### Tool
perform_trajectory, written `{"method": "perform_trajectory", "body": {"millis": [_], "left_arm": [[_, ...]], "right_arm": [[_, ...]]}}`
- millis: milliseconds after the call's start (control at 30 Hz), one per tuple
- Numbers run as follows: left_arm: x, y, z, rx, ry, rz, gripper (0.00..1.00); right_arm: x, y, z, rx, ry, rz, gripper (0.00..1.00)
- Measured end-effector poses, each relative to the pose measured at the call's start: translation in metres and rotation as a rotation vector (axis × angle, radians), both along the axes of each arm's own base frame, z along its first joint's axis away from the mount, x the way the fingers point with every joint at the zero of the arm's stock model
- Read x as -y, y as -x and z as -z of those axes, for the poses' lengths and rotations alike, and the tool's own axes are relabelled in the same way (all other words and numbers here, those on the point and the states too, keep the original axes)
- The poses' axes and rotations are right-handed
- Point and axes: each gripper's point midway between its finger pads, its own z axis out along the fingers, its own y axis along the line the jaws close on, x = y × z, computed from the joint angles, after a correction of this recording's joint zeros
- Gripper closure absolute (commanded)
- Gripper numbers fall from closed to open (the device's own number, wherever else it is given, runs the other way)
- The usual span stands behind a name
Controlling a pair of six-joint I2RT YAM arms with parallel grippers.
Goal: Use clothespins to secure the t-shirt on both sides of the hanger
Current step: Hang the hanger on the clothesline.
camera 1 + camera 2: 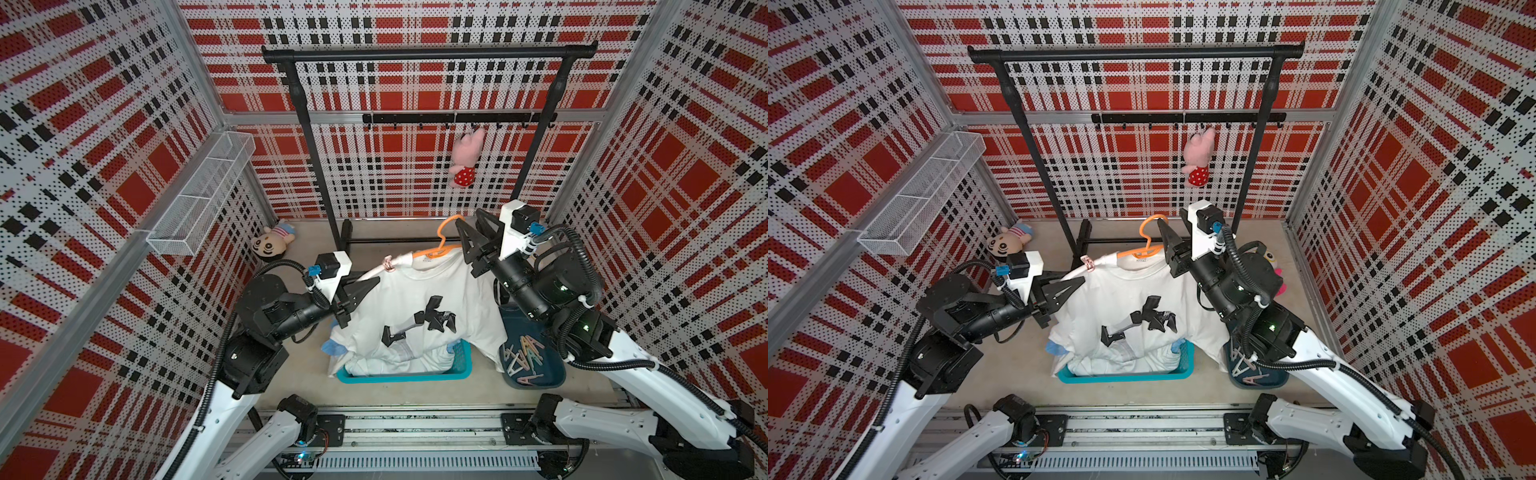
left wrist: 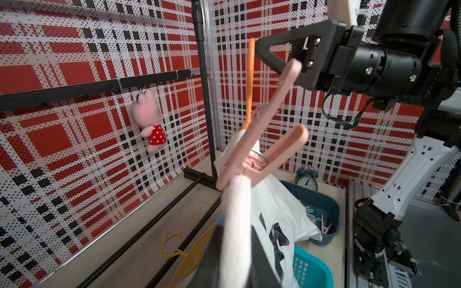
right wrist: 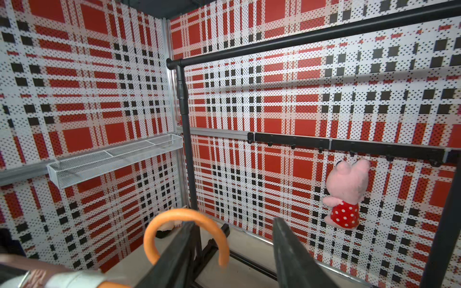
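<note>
White t-shirt [image 1: 399, 291] label [image 1: 424, 260] (maybe a brand, unreadable)

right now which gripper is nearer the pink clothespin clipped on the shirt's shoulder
Left. The left gripper is shut on the t-shirt right beside the pink clothespin; the right gripper stands open farther off, at the orange hanger hook.
</note>
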Motion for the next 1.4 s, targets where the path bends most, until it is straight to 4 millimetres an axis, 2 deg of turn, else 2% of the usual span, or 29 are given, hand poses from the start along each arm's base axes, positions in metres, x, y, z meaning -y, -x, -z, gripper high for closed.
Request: {"method": "perform_trajectory", "body": {"millis": [200, 400, 533, 733, 1000, 1100, 1400], "left_arm": [[0.0, -0.004, -0.001, -0.017, 0.015, 0.004, 1.0], [-0.003, 0.002, -0.015, 0.001, 0.061, 0.021, 1.0], [-0.003, 0.006, -0.025, 0.01, 0.083, 0.034, 1.0], [-0.007, 0.014, -0.051, 0.044, 0.125, 0.036, 1.0], [-0.01, 0.019, -0.092, 0.106, 0.18, 0.038, 1.0], [-0.012, 0.021, -0.108, 0.132, 0.193, 0.039, 1.0], [-0.017, 0.034, -0.15, 0.21, 0.251, 0.054, 1.0]], "right_arm": [[0.021, 0.018, -0.025, 0.044, -0.058, -0.012, 0.36], [0.033, 0.025, -0.027, 0.059, -0.07, 0.007, 0.31], [0.052, 0.026, -0.021, 0.075, -0.065, 0.084, 0.3], [0.086, 0.036, -0.021, 0.103, -0.123, 0.176, 0.27], [0.106, 0.055, -0.042, 0.171, -0.206, 0.154, 0.24], [0.106, 0.056, -0.037, 0.186, -0.195, 0.166, 0.23], [0.082, 0.043, 0.008, 0.171, -0.055, 0.164, 0.19]]}}
